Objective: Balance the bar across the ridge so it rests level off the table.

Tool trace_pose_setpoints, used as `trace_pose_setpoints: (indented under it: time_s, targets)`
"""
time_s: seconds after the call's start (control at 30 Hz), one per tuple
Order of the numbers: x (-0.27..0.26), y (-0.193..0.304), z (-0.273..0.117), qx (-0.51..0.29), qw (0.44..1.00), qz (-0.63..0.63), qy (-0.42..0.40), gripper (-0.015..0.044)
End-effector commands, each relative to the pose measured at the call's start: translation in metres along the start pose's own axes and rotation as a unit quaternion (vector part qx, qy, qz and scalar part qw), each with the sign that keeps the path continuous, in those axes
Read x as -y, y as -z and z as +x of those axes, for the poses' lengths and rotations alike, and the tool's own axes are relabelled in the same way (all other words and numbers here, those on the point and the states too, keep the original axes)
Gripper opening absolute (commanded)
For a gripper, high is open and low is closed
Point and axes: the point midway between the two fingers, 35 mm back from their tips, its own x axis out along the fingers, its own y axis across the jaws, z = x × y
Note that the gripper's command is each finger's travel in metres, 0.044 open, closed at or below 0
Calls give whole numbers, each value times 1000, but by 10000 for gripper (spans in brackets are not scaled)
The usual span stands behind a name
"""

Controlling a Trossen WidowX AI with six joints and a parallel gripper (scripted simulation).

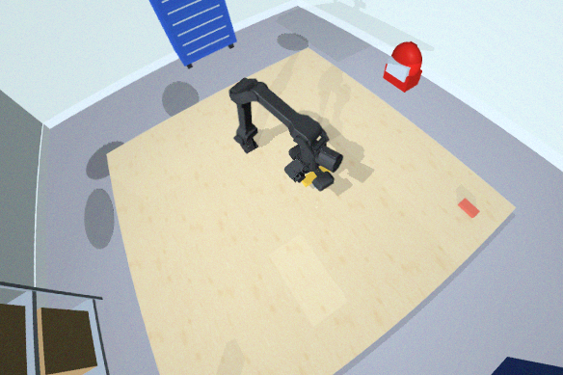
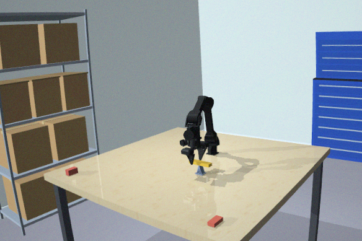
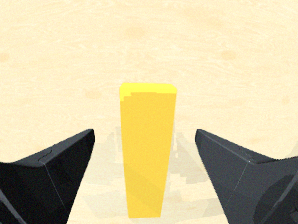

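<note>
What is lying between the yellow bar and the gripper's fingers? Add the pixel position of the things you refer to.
Nothing: in the wrist view, a gap shows on each side of the yellow bar [image 2: 204,164] [image 3: 148,150], before the fingers.

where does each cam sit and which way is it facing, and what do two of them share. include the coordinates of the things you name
Top: high above the table [image 1: 217,242] [image 2: 139,186], looking steeply down; the whole arm shows, gripper [image 1: 309,179] [image 2: 196,162] [image 3: 145,135] included.
Exterior: off to the side, above table height, looking across and slightly down; the whole arm shows.
Wrist: on the arm near the gripper, looking past its fingers at the yellow bar [image 1: 308,179] [image 2: 203,163] [image 3: 146,155]; only the fingers show.
Top and exterior share the blue drawer cabinet [image 1: 193,15] [image 2: 338,118].
</note>
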Motion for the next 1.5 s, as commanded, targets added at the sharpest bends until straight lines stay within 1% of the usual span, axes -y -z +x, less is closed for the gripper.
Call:
trace_pose_setpoints:
  time_s: [0.0,0.1,0.33,0.4,1.47]
  targets:
    - [0,0,0,0,1000,0,0,440]
    - [-1,0,-7,0,1000,0,0,440]
    - [-3,1,-84,0,1000,0,0,440]
    - [-1,0,-98,0,1000,0,0,440]
    - [0,0,-100,0,1000,0,0,440]
